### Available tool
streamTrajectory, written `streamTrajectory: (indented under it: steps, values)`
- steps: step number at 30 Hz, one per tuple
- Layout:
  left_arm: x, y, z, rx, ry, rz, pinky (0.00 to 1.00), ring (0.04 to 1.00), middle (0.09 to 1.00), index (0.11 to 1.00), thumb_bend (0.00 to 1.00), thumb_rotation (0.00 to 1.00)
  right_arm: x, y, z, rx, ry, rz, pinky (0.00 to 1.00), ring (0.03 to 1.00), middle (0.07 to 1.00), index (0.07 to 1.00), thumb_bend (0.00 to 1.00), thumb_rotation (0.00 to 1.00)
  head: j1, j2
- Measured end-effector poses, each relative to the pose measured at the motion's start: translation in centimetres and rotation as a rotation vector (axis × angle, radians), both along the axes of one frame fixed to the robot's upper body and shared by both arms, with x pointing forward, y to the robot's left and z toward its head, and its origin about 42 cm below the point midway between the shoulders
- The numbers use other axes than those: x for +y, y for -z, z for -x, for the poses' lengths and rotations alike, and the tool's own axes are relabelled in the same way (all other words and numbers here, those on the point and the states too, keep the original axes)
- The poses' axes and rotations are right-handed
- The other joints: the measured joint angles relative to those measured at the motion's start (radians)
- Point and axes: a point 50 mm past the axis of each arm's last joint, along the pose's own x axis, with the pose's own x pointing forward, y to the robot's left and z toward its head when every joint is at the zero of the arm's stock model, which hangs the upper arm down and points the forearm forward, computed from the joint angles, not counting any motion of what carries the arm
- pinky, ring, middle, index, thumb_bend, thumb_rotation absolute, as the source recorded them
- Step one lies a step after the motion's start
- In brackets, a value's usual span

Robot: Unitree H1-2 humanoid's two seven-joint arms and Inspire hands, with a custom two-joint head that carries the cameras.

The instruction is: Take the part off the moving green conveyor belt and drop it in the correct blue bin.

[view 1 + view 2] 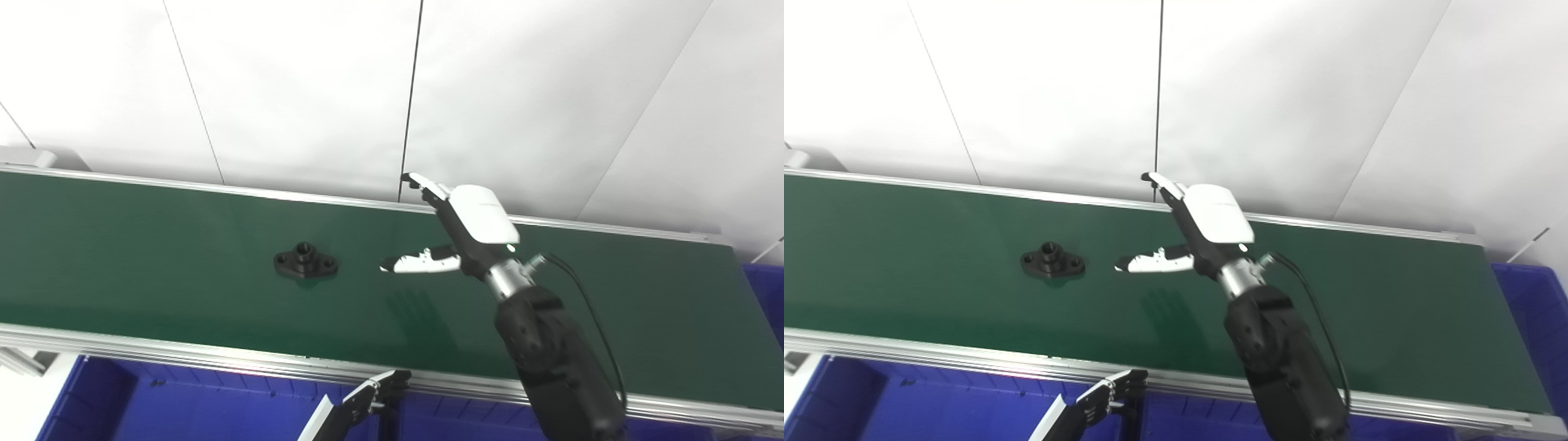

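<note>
So far nothing is picked: the black part (305, 260) lies flat on the green conveyor belt (153, 245), apart from the right hand (438, 236), which hovers beside it, fingers and thumb spread, empty. Grasping and dropping into a blue bin (184, 404) remain. The part's long axis runs along the belt, boss upward. The left hand (373, 395), low, seems loosely curled.

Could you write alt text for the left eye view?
A robot's right hand, open, hovers above a green conveyor belt, reaching toward a small black flanged part lying to its left. The left hand waits low over a blue bin.
</note>
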Motion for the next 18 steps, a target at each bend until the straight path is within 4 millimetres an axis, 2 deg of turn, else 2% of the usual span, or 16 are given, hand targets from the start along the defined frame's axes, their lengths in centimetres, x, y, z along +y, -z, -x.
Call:
streamTrajectory:
  steps: [7,13,18]
  values:
    - [-0.2,-0.1,-0.1,-0.012,0.005,-0.011,0.67,0.81,0.85,0.86,0.79,0.68,2.7,1.3,-1.4,-0.013,-0.032,0.144,0.59,0.743,0.817,0.865,0.95,0.67,0.006,-0.002]
    - [-0.4,-0.1,-0.2,-0.016,0.01,-0.012,0.66,0.805,0.85,0.853,0.79,0.68,5.0,2.6,-2.1,0.006,-0.009,0.253,0.63,0.762,0.825,0.875,0.96,0.72,0.018,0.0]
    - [-0.7,-0.1,-0.1,-0.025,0.017,-0.02,0.65,0.803,0.849,0.854,0.79,0.69,7.1,3.4,-1.7,0.017,-0.008,0.275,0.85,0.811,0.83,0.869,0.94,0.74,0.025,0.002]
